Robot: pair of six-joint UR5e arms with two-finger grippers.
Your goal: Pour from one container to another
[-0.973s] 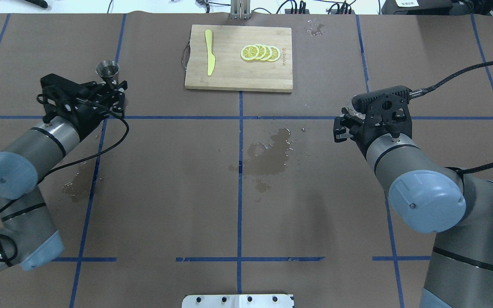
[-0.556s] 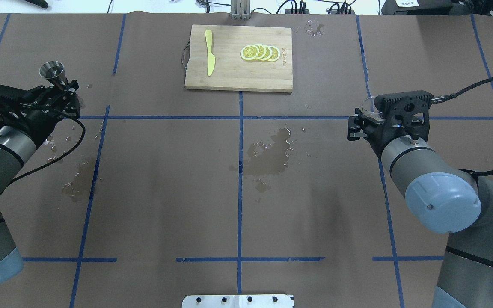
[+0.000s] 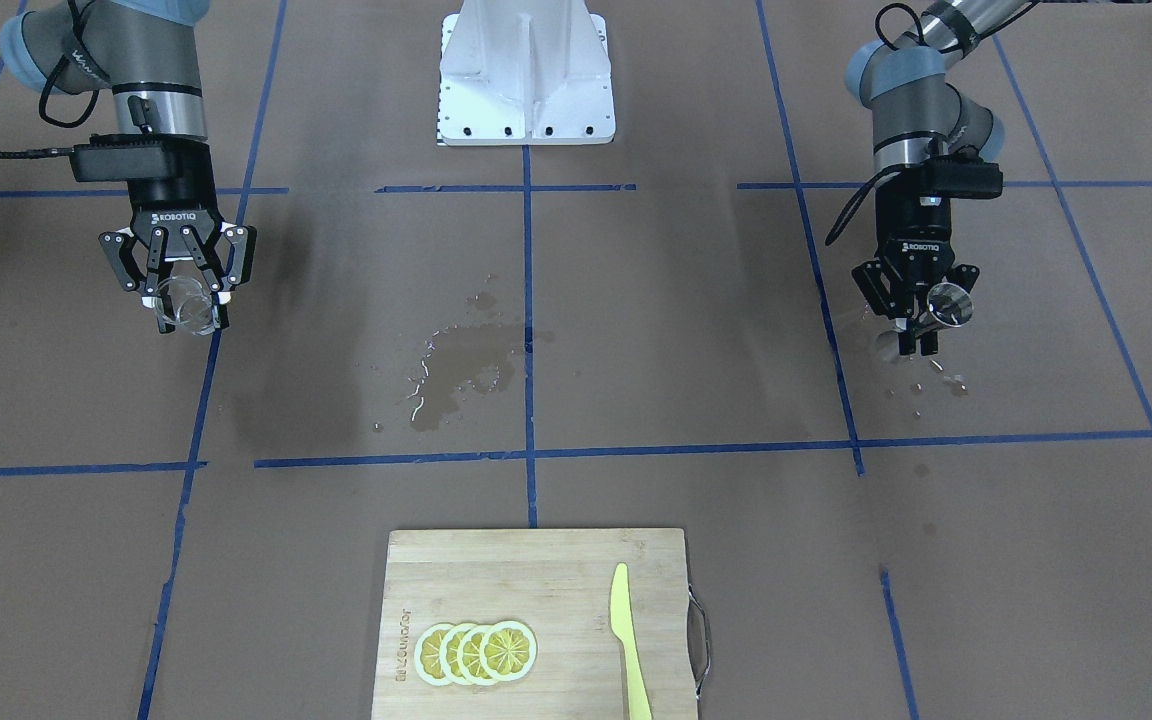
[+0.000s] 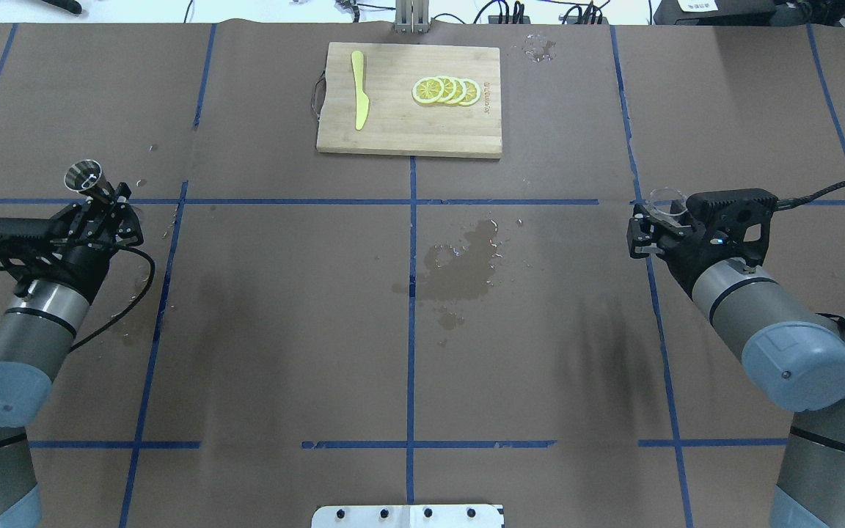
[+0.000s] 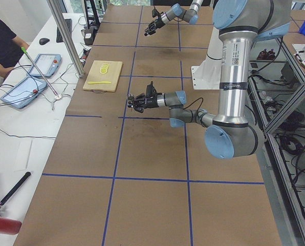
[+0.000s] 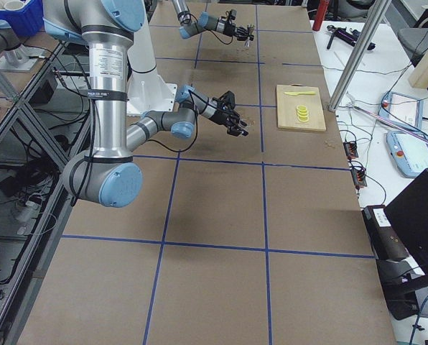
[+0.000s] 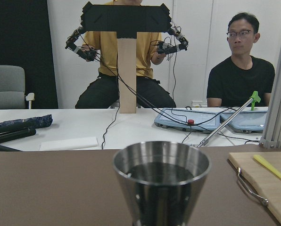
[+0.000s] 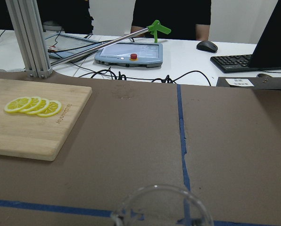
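1. At the table's (image 4: 283, 345) left edge, the steel jigger (image 4: 85, 178) stands upright in the left tool (image 4: 107, 198), which is clamped on its narrow waist; the left wrist view shows a dark surface inside, probably liquid, though I cannot be sure.
2. At the far right, the clear glass (image 4: 663, 198) sits upright, gripped by the right tool (image 4: 653, 220), and looks empty; the two vessels are well apart.
3. The step in hand looks like moving them apart; keep the jigger level in transit, then set it down on the table and let go.
4. Wet patches (image 4: 463, 268) mid-table suggest spills come easily; the cutting board (image 4: 408, 125) lies well clear of that path.
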